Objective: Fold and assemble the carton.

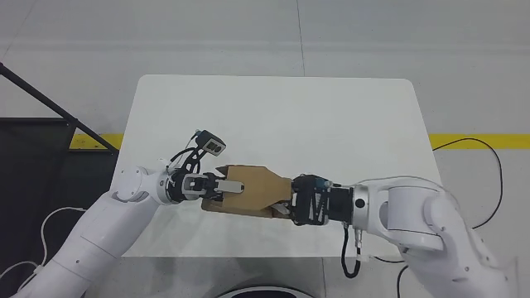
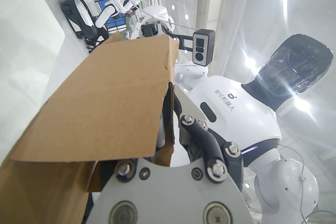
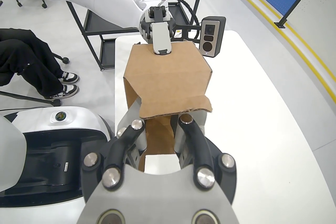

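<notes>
A brown carton [image 1: 248, 189] is in the air above the front part of the white table [image 1: 331, 108], held between my two grippers. My left gripper [image 1: 234, 187] is at the carton's left end. One white finger [image 3: 160, 41] lies flat on the top panel, and the gripper is shut on that wall. My right gripper [image 1: 286, 204] is at the opposite end of the carton [image 3: 168, 72], with its fingers [image 3: 137, 112] closed on either side of a hanging end flap. In the left wrist view the carton [image 2: 105, 104] is seen from its end, with a side flap bent outward.
A black metal rack [image 3: 136, 25] stands off the table's left side, with a person's legs [image 3: 26, 59] seated near it. A black stand [image 1: 33, 91] shows on the floor at the left. The table's back and right parts are bare.
</notes>
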